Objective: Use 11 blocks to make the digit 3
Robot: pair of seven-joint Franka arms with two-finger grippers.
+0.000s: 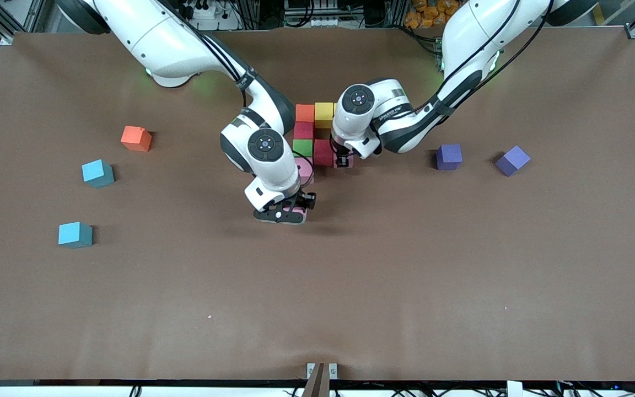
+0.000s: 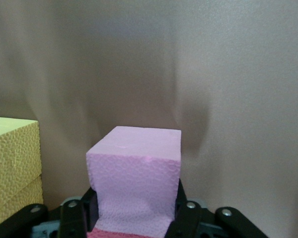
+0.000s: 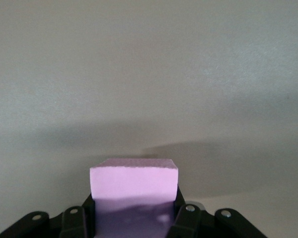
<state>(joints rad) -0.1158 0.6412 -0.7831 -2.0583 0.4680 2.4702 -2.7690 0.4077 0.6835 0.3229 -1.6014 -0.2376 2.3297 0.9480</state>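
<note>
Right gripper [image 3: 134, 218]: jaws pinching a pink block [image 3: 134, 186], held over bare surface [image 1: 350, 286], just beside the camera-side end of the figure. From across the table the block is largely hidden under the wrist.

Left gripper [image 2: 134, 218]: jaws closely flank a second pink block [image 2: 135, 173] — whether they are gripping it or letting go I cannot tell. In the left wrist view this block sits at the surface beside a red block, with yellow blocks [image 2: 12, 163] close by.

The part-built digit [image 1: 317, 138] lies mid-surface: an orange block [image 1: 305, 113] and a yellow one along the robots' edge, then dark red, green and red.

Outstanding: two purple blocks [image 1: 448, 156] toward the left arm's end; a loose orange block [image 1: 136, 138] toward the right arm's end. Two light-blue cubes [image 1: 97, 173] there appear to play no part.

Recommendation — lower the right gripper's block squarely, faces parallel to its neighbours and flush against them, then release and lift straight up. The two wrists are close; one should clear before the other descends.
</note>
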